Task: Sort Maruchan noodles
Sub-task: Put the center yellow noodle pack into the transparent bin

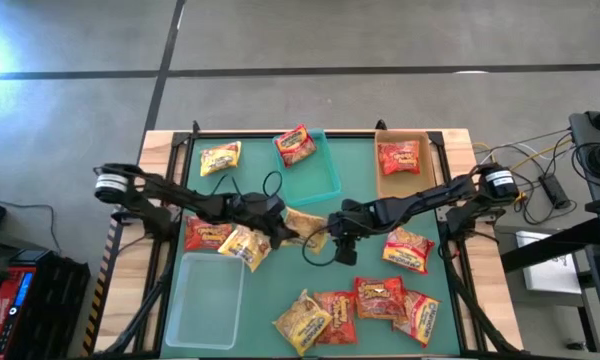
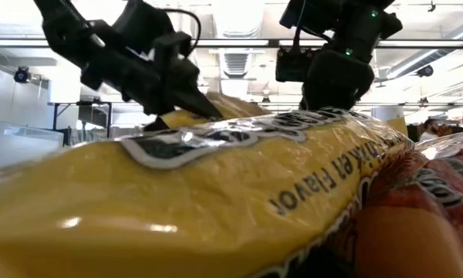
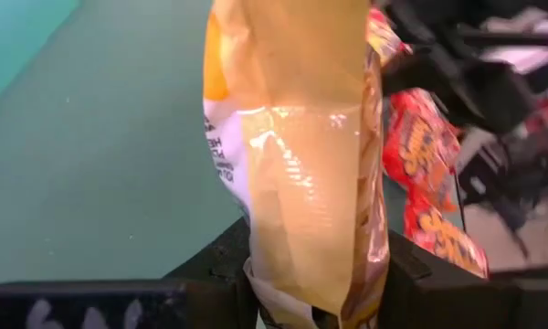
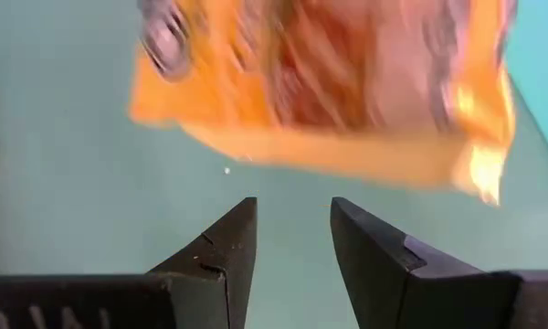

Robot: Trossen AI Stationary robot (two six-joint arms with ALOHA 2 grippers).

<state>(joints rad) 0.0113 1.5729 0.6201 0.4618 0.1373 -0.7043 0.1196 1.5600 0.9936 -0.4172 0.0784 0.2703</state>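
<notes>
My left gripper (image 1: 288, 226) is at mid-table, shut on a yellow noodle packet (image 1: 306, 226). My right gripper (image 1: 340, 232) hovers just right of that packet. Its fingers (image 4: 292, 247) stand open with nothing between them, and a blurred yellow-orange packet (image 4: 329, 91) shows beyond them. Other packets lie flat on the green mat: a yellow one (image 1: 220, 158) at the far left, a red one (image 1: 208, 235) and a yellow one (image 1: 245, 245) under my left arm, and one (image 1: 408, 248) at the right. Several more (image 1: 355, 310) lie in a cluster along the near edge. My left gripper pinches the yellow packet between its two fingers by one end (image 3: 301, 274). The fingers come from the table's left, slanting down. The packet stands on edge in the hold and reaches out beyond the fingertips (image 3: 292, 110), with the mat showing well beneath it.
A teal bin (image 1: 325, 180) at the far middle holds a red packet (image 1: 295, 145). A tan bin (image 1: 400, 185) at the far right holds another red packet (image 1: 400, 157). A clear bin (image 1: 208, 295) stands near left. In the low view, a yellow packet (image 2: 216, 193) fills the foreground.
</notes>
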